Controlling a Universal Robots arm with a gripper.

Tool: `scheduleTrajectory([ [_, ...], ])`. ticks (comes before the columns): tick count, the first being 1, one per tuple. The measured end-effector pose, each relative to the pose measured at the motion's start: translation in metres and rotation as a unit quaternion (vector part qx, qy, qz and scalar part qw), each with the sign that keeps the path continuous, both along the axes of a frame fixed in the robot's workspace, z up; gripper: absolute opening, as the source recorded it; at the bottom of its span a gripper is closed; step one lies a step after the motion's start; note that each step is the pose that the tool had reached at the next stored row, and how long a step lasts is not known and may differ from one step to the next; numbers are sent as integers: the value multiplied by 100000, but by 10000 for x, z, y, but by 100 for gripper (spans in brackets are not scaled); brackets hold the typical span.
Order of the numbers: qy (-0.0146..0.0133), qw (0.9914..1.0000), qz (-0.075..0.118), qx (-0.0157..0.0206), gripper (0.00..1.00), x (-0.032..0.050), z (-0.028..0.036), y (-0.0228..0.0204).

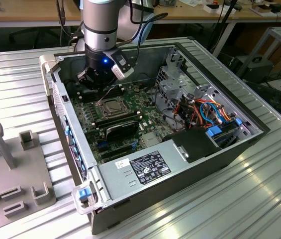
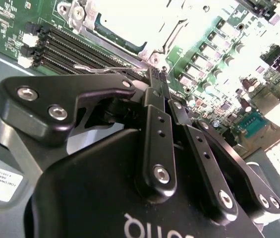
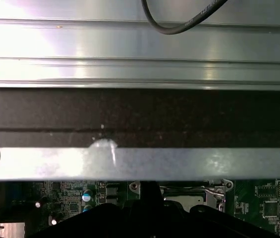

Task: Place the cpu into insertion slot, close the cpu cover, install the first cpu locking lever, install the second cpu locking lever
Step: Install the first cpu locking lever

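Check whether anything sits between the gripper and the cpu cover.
Nothing visible. In the second wrist view the gripper tip is right at the edge of the cpu cover, beside a thin wire lever.

Second wrist view: insertion slot just beyond gripper tip blown out white, can't tell what sits in it; slot's far side cut by pic edge. Locking lever wire end lost behind gripper tip, unclear if gripped. First wrist view: slot partly hidden behind gripper's dark body. Exterior view: gripper tip hidden by its own body; slot detail too small
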State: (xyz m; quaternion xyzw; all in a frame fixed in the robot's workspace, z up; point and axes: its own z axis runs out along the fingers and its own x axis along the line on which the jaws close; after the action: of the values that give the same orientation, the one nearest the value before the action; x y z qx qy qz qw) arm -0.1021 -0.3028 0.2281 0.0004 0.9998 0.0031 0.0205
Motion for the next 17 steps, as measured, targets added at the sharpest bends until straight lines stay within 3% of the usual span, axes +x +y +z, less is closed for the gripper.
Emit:
scheduleTrajectory([
  [17,-6,100000,-2,5,11,113,-58,12],
])
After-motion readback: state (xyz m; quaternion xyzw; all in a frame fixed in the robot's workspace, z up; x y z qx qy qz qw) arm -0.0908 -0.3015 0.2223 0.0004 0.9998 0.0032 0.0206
